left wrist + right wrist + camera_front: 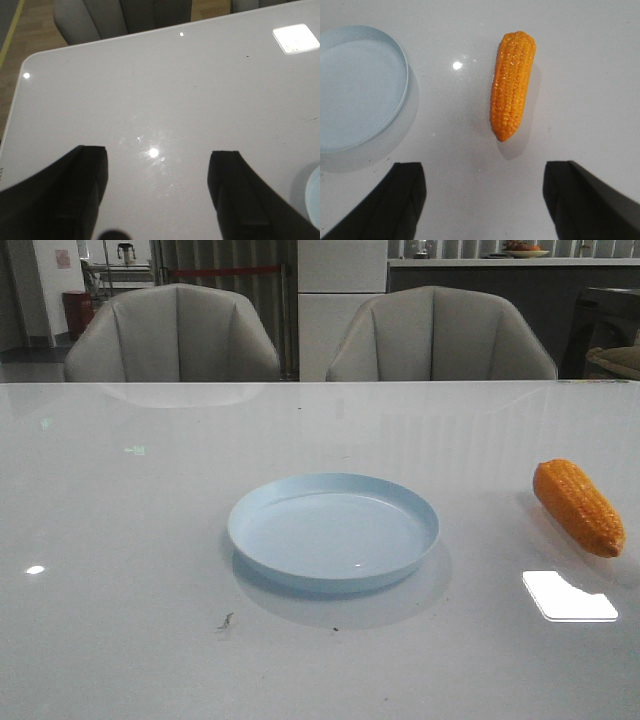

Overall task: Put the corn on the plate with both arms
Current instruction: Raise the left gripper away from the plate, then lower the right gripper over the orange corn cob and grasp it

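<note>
The orange corn (578, 506) lies on the white table at the right, apart from the pale blue plate (333, 530) in the middle. No gripper shows in the front view. In the right wrist view my right gripper (484, 172) is open and empty, above the table, with the corn (512, 85) a short way ahead of its fingertips and the plate (395, 50) off to one side. In the left wrist view my left gripper (157, 160) is open and empty over bare table, and a sliver of the plate (315, 197) shows at the frame edge.
Two grey chairs (175, 335) (440, 338) stand behind the table's far edge. A rounded table corner (30, 60) shows in the left wrist view, with wooden floor beyond it. Bright lamp reflections lie on the glossy tabletop (568, 596).
</note>
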